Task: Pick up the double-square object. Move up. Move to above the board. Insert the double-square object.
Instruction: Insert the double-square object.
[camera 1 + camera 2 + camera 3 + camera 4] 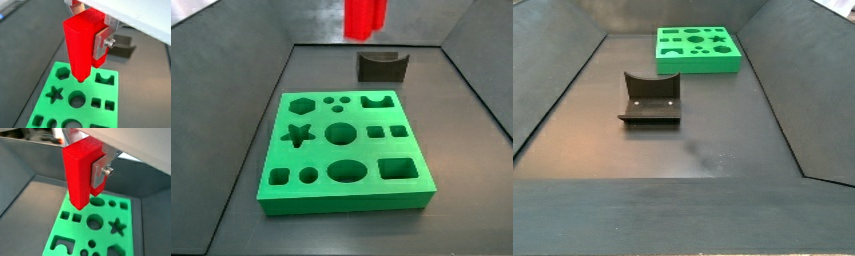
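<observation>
My gripper [87, 46] is shut on the double-square object [79, 47], a bright red tall block held upright, also in a wrist view [79, 175]. One silver finger [101, 44] presses its side; the other is hidden behind it. The board [100, 91], a green slab with shaped cut-outs, lies below. In both wrist views the block's lower end hangs well above the board [80, 231], over one end of it. In a side view only the block's lower part [365, 18] shows, high above the board [318, 155]. Another side view shows the board [698, 65] and the fixture, but not the block.
The fixture [382, 65], a dark bracket with a curved notch, stands on the dark floor beyond the board's far end, also in a side view [651, 98]. Sloping dark walls enclose the floor on all sides.
</observation>
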Motion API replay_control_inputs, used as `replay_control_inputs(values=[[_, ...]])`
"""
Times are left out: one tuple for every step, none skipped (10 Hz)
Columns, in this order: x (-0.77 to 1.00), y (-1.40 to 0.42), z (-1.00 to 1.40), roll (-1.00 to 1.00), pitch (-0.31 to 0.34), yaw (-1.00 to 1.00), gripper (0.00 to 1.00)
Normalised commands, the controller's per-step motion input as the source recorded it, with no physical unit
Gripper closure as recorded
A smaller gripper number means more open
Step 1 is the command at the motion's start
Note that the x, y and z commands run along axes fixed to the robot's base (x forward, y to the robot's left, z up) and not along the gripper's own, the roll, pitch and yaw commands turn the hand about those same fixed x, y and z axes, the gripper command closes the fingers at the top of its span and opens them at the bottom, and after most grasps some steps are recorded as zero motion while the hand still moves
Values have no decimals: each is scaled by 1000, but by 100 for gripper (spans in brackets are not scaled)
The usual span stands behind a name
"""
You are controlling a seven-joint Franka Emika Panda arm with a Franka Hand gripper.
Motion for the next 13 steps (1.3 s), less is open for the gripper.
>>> replay_control_inputs(values=[[0, 0, -546, 46, -26, -1000, 100], [0, 0, -537, 40, -23, -1000, 100], [0, 0, -534, 39, -21, -1000, 100], [0, 0, -571, 47, -40, -1000, 100], [0, 0, -574, 51, -40, -1000, 100], [14, 0, -586, 67, -43, -1000, 100], [9, 0, -589, 66, -40, -1000, 100], [31, 0, -569, 40, -56, -1000, 100], [686, -69, -274, -41, -11, -434, 100], [503, -206, -149, -11, 0, -180, 100], [254, -203, -194, 0, 0, -431, 100], [157, -163, -229, 0, 1, -809, 100], [163, -154, -329, 0, 0, -860, 100]])
